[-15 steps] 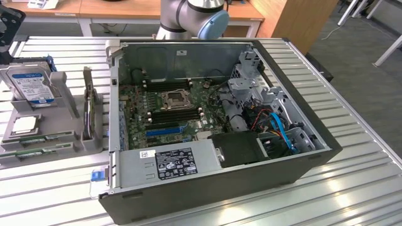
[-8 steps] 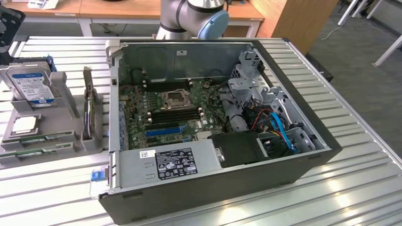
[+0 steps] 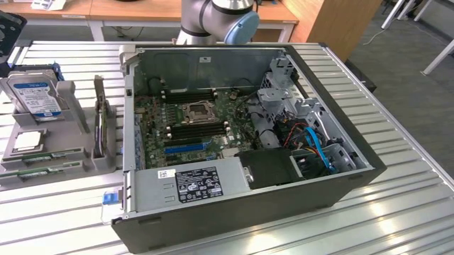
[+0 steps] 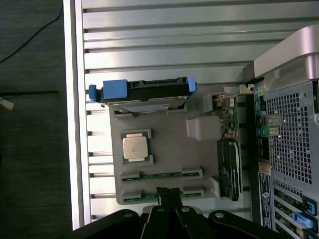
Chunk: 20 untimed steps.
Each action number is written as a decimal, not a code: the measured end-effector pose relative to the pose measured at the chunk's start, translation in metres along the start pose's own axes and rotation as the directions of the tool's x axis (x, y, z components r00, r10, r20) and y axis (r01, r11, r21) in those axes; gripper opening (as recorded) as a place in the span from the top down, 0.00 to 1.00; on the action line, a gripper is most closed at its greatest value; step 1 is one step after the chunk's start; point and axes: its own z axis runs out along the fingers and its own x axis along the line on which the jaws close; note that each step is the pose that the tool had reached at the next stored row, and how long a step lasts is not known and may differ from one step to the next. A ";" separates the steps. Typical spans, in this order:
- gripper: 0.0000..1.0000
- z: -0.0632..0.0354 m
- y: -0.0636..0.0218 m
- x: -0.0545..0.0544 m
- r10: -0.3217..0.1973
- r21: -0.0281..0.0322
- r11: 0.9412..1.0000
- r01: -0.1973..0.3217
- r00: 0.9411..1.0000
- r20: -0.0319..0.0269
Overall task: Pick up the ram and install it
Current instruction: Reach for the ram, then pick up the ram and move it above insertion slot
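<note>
Nothing of the job proper was done yet, as far as I could see. The ram (image 4: pixel 147 197), which I took to be the stick farthest from the hard drive (image 3: pixel 35 95), still lay flat in its clips on the grey tray (image 3: pixel 67 139), at the exterior view's left (image 3: pixel 39 173). A second green stick (image 3: pixel 44 156) lay just beside it, then a processor chip (image 3: pixel 28 141). The end effector (image 4: pixel 169 192) hung above that outer stick with its fingers together and nothing between them. I judged the lift, the carry and the seating in the motherboard (image 3: pixel 152 122) all still to come. I could not tell whether any memory slot was already filled.

Above the tray there was open room. The drive stood upright at the far end, and an expansion card (image 3: pixel 101 122) stood on edge between the sticks and the computer case (image 3: pixel 248 212). The tray sat near the counter (image 3: pixel 57 212) edge, with dark floor (image 4: pixel 30 124) beyond.

The case lay open upward, so the way in was from the top. Inside it looked tighter. The power supply (image 3: pixel 191 183) ran along the near wall. A metal drive cage (image 3: pixel 280 101) and a tangle of cables (image 3: pixel 316 143) crowded the exterior view's right. The case rim stood well above the board all round.
</note>
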 end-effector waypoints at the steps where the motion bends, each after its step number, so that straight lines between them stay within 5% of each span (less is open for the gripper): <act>1: 0.90 -0.0001 -0.0012 0.000 0.000 0.000 1.000 0.000 1.000 0.000; 20: 0.90 -0.0001 -0.0029 0.000 -0.002 0.000 1.000 0.002 1.000 0.000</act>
